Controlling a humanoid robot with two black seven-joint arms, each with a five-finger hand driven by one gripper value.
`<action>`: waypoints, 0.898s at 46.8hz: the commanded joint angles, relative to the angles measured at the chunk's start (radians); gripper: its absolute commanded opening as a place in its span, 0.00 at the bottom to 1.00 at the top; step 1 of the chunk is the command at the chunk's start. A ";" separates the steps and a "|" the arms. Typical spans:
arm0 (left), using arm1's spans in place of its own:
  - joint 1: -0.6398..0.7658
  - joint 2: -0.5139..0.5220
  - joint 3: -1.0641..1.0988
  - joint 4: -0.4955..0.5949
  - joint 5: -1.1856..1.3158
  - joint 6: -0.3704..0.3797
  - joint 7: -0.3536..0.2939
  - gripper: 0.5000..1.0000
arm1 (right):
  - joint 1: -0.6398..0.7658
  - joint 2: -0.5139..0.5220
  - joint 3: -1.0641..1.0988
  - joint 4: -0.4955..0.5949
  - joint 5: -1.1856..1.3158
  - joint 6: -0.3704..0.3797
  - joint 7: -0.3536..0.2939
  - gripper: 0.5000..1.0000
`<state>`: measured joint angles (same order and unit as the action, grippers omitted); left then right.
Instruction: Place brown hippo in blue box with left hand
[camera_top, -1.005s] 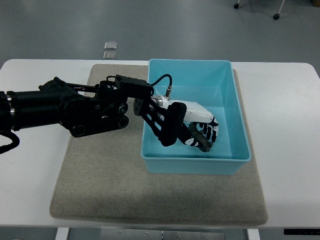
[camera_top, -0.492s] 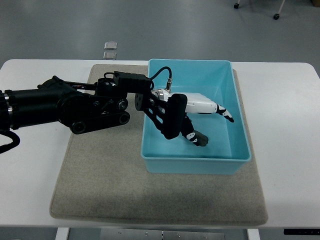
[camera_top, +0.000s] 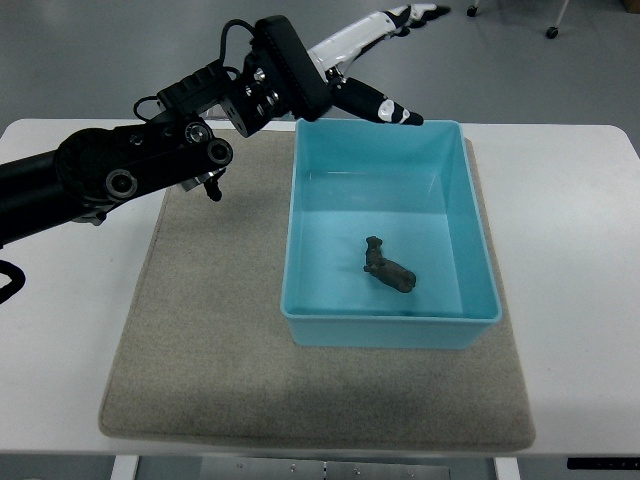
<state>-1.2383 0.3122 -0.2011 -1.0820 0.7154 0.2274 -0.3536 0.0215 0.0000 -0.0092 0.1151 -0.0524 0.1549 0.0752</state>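
Our left robot hand (camera_top: 375, 60) hovers empty, fingers spread, above the box (camera_top: 478, 235); the hippo (camera_top: 388, 267) lies inside, job done.

- My left hand (camera_top: 375, 60), which a second ago was down inside the blue box (camera_top: 480, 270) with its fingers curled around the brown hippo (camera_top: 388, 268), is now lifted clear, up beyond the box's far rim.
- The fingers (camera_top: 395, 110), closed a second ago and half spread half a second ago, are now stretched out and hold nothing.
- The hippo, no longer covered by my hand, lies alone on the box floor, toward the near wall.
- My forearm has swung from across the mat's middle to its far left corner.
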 joint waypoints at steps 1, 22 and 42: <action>0.026 0.019 -0.032 0.001 -0.120 0.042 -0.002 0.98 | 0.000 0.000 0.000 0.000 0.000 0.000 0.000 0.87; 0.146 0.044 -0.218 0.134 -0.502 0.239 -0.031 0.98 | 0.000 0.000 0.000 0.000 0.000 0.000 0.000 0.87; 0.180 0.033 -0.241 0.439 -0.763 0.026 -0.019 0.99 | 0.000 0.000 0.000 0.000 0.000 0.000 0.000 0.87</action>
<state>-1.0807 0.3461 -0.4375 -0.6868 -0.0128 0.3340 -0.3733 0.0215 0.0000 -0.0092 0.1150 -0.0527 0.1550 0.0751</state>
